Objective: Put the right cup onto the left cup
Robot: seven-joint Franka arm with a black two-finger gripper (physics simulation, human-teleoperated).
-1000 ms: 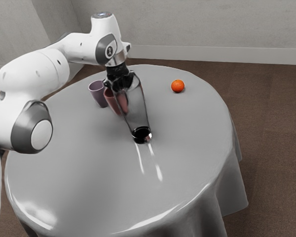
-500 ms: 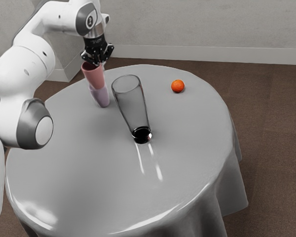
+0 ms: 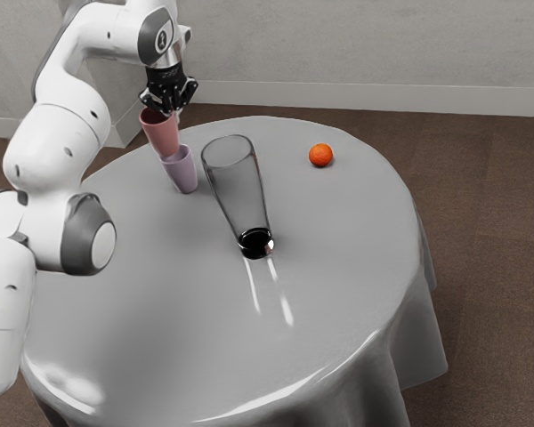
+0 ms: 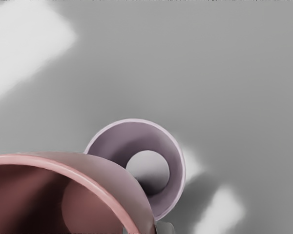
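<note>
At the near side, the round table (image 3: 160,329) curves across the exterior view under a smooth grey cloth, with a bright patch of glare toward its near left. The white arm (image 3: 49,147) comes in from the exterior view's left, bends, and reaches over toward the far left part of the table. Farther in, around the middle, a tall clear glass (image 3: 237,200) stands on the cloth, its dark base (image 3: 255,243) catching a small highlight and its mouth wider than its foot. Beyond that base and to the exterior view's left, the purple cup (image 3: 182,171) stands upright on the table, open end up. The pink cup (image 3: 161,133) is up in the air, higher than the purple one and off toward the exterior view's left. The black gripper (image 3: 171,112) has it by the rim, the two fingers closed on its wall, one inside and one outside. In the wrist view the pink cup covers part of the purple cup's mouth, yet the purple cup's inner floor shows, so the two are not nested; whether they touch cannot be told. Farther right, an orange (image 3: 320,155) sits near the table's far edge. Past it lie the brown floor (image 3: 489,205) and the pale wall (image 3: 383,40).
</note>
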